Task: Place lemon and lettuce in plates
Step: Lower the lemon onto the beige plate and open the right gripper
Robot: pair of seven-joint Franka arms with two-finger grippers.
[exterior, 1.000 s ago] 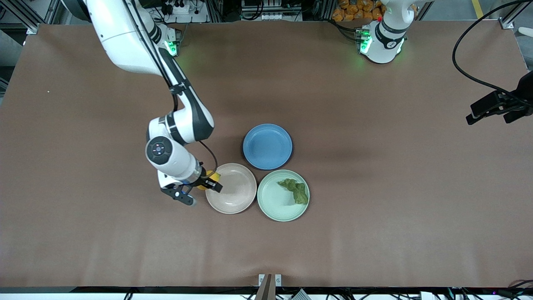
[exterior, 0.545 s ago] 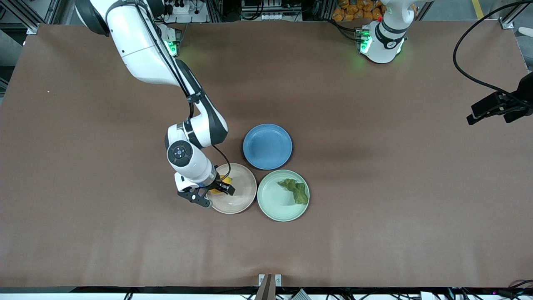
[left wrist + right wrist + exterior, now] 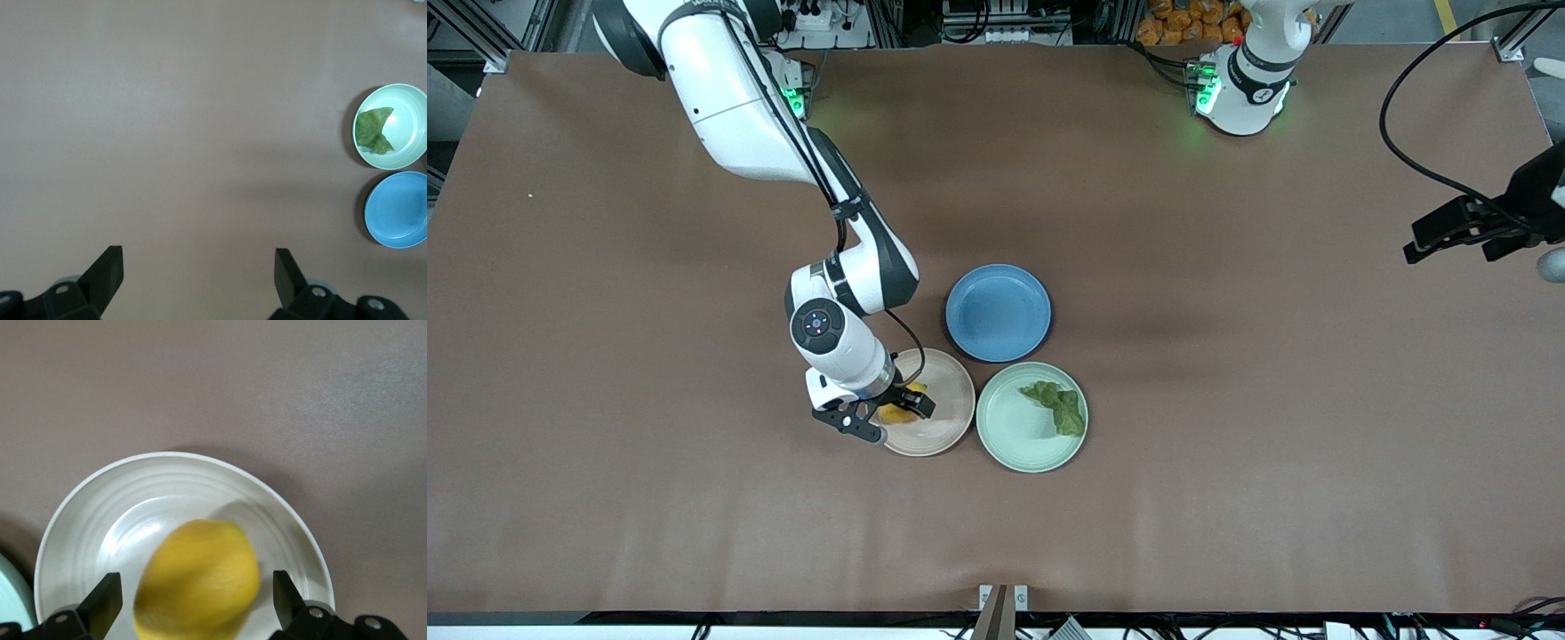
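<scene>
Now the lemon [image 3: 198, 580] lies blurred between released right jaws; left jaws spread.

Yellow lemon [image 3: 198, 578] over the beige-pink plate [image 3: 947, 391]; dark green lettuce [image 3: 1058, 405] on mint green plate [image 3: 1014, 436]; blue plate [image 3: 998, 313] at twelve o'clock.

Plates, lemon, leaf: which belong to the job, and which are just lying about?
Job:
lemon, dropping into beige-pink plate
lettuce, in mint plate
right end effector, open over beige-pink plate

Lying about:
blue plate
</scene>
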